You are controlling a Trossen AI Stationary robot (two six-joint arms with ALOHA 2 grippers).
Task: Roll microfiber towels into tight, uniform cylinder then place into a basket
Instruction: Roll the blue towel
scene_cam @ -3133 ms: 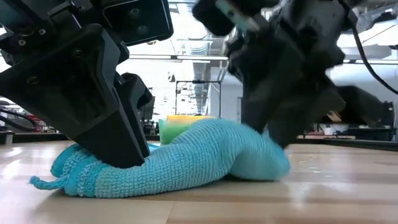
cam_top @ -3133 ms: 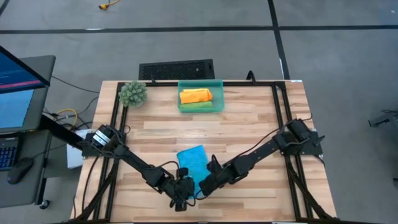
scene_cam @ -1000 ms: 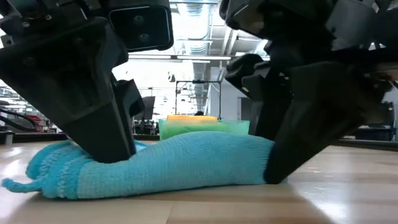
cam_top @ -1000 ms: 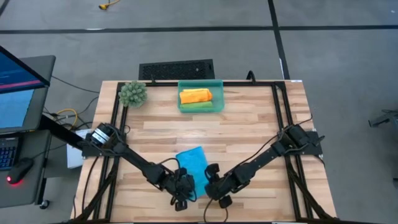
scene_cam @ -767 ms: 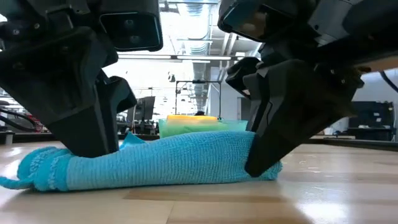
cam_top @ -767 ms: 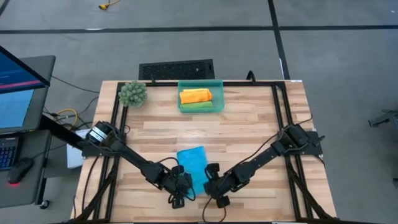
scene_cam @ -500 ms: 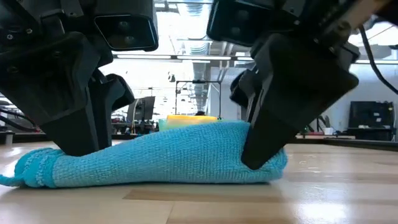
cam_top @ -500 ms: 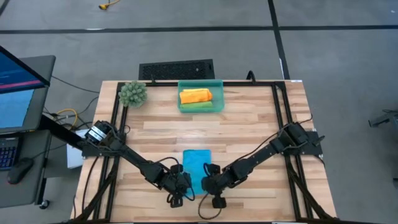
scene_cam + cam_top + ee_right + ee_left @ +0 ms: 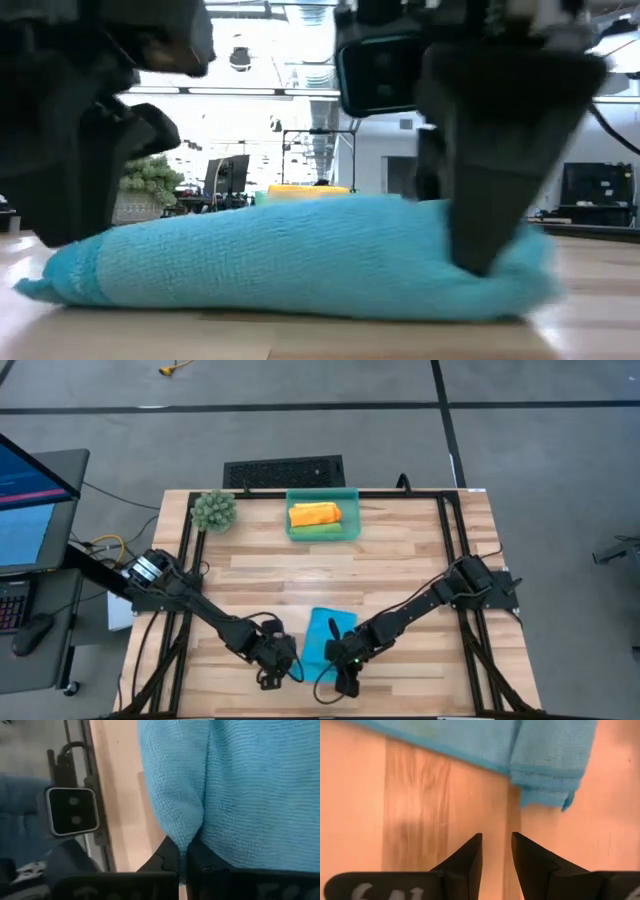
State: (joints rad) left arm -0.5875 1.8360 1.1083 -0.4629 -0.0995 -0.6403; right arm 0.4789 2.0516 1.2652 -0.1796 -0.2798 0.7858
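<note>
A bright blue towel (image 9: 328, 632) lies folded on the wooden table near its front edge; it also fills the low view (image 9: 300, 255). My right gripper (image 9: 340, 665) is at its near right part, shut on it (image 9: 182, 856). My left gripper (image 9: 274, 670) stands just left of the towel, open (image 9: 496, 840), with only bare wood between its fingers and the towel's corner (image 9: 545, 755) ahead of them. At the far edge the teal basket (image 9: 291, 515) holds an orange roll (image 9: 314, 514) and a green roll (image 9: 320, 531). My right gripper pinches a gathered fold of the blue towel (image 9: 184, 840) between its two fingers. The fingers slant down from the table's right and near side; one fingertip (image 9: 485, 255) meets the towel's right end. The towel lies on the table, puckered toward the fingers.
A spiky green plant ball (image 9: 213, 510) sits at the far left corner. Black frame rails (image 9: 447, 560) run along both sides of the table. A dark keyboard-like slab (image 9: 283, 471) lies beyond the far edge. Bare wood (image 9: 300, 575) stretches between towel and basket.
My right gripper has rolled its wrist and shut on the towel's right end. My left gripper has risen off the towel's left end and gone toward the table's left edge. The towel has turned from slanting to nearly square with the table and slid slightly right.
</note>
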